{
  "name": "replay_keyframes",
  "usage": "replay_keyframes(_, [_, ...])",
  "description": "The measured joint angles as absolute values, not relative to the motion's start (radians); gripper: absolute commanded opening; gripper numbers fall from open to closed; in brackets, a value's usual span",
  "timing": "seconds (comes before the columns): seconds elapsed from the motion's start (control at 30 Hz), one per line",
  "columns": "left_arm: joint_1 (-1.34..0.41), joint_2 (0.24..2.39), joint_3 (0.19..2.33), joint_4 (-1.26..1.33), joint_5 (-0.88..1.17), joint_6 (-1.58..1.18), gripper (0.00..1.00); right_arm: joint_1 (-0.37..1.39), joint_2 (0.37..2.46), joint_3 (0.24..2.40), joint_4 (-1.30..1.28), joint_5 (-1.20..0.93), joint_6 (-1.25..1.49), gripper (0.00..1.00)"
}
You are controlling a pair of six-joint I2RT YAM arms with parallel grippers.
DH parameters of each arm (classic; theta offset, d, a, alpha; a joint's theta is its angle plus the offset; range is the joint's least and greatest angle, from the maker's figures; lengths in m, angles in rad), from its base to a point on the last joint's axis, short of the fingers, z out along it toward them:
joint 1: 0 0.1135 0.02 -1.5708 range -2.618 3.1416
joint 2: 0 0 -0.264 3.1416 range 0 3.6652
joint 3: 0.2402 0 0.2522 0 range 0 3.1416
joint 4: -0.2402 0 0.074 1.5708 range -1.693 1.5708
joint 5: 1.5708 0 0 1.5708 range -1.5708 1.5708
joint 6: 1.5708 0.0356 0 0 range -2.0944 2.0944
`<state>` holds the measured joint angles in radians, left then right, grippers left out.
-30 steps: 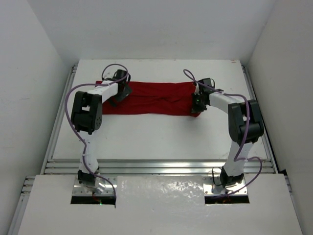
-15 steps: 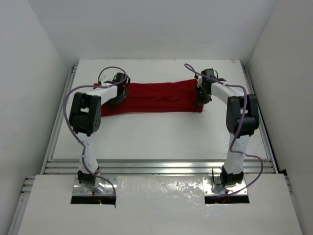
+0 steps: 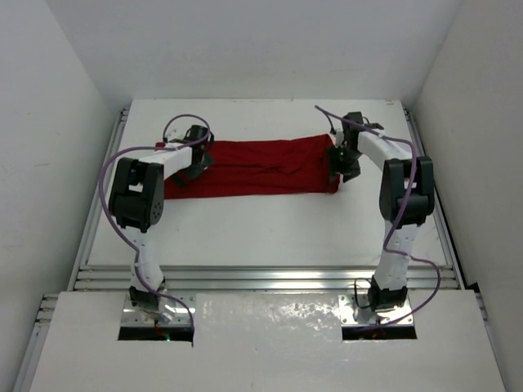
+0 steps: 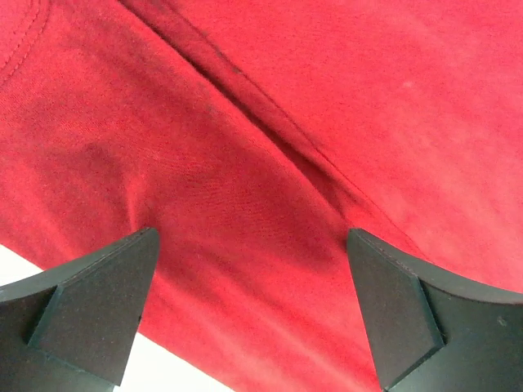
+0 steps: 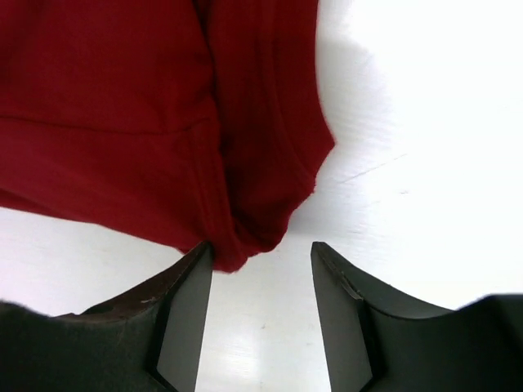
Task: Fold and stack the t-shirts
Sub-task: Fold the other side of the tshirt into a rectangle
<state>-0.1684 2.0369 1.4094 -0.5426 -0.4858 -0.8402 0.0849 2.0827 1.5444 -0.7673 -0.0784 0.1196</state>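
T-shirt (image 3: 261,166): one, dark red, plain, soft cloth. It lies flat as a long band running left to right across the far half of the table (image 3: 261,233), closer to the far edge than to the near one. It is folded lengthwise, with creases and a stitched seam showing.

Left gripper (image 4: 253,314): over the left end of the T-shirt, jaws spread wide. Flat red cloth fills the gap between the two dark fingers; whether they touch it cannot be told.

Right gripper (image 5: 261,318): at the right end of the T-shirt, jaws apart and clamping nothing. The bunched corner of the cloth rests against the inner face of one finger, and the rest of the gap shows bare table.

Table: white, matte, with faint scratches in the right wrist view.

Rails (image 3: 270,278): grey metal, along the left, right and near edges of the table.

Walls (image 3: 245,49): plain white, closing in the far, left and right sides.

Arms (image 3: 135,196): white with black joints, bases at the near edge.

Cables (image 3: 105,175): purple, looped along both arms.
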Motion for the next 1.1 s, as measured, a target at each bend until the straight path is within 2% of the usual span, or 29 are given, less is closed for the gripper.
replay_keyframes(0.17, [-0.169, 1.963, 1.406, -0.540, -0.459, -0.815, 0.99, 0.093, 1.974, 1.584, -0.711, -0.111, 0.151, 0.57])
replay_keyframes(0.23, [-0.169, 1.917, 1.405, -0.539, -0.453, -0.815, 1.00, 0.124, 1.936, 1.587, -0.665, -0.104, 0.149, 0.65])
replay_keyframes(0.33, [-0.169, 1.833, 1.404, -0.539, -0.451, -0.816, 1.00, 0.189, 1.942, 1.590, -0.598, -0.075, 0.158, 0.64])
replay_keyframes(0.47, [-0.169, 1.747, 1.400, -0.538, -0.447, -0.822, 1.00, 0.259, 1.991, 1.549, -0.502, -0.076, 0.210, 0.46])
replay_keyframes(0.5, [-0.169, 1.727, 1.386, -0.524, -0.440, -0.823, 1.00, 0.266, 2.008, 1.545, -0.488, -0.086, 0.230, 0.44])
replay_keyframes(0.57, [-0.169, 1.691, 1.344, -0.503, -0.424, -0.825, 1.00, 0.269, 2.052, 1.546, -0.450, -0.098, 0.272, 0.44])
replay_keyframes(0.77, [-0.170, 1.689, 1.280, -0.506, -0.391, -0.823, 1.00, 0.255, 2.195, 1.643, -0.419, -0.120, 0.391, 0.53])
replay_keyframes(0.93, [-0.170, 1.694, 1.277, -0.497, -0.376, -0.818, 1.00, 0.252, 2.197, 1.597, -0.355, -0.170, 0.498, 0.55])
replay_keyframes(1.03, [-0.171, 1.694, 1.275, -0.493, -0.364, -0.815, 1.00, 0.257, 2.185, 1.544, -0.324, -0.204, 0.548, 0.50])
replay_keyframes(1.07, [-0.171, 1.694, 1.275, -0.490, -0.358, -0.813, 1.00, 0.259, 2.185, 1.538, -0.318, -0.212, 0.559, 0.43])
replay_keyframes(1.1, [-0.171, 1.695, 1.275, -0.488, -0.353, -0.812, 1.00, 0.262, 2.185, 1.535, -0.315, -0.217, 0.572, 0.40])
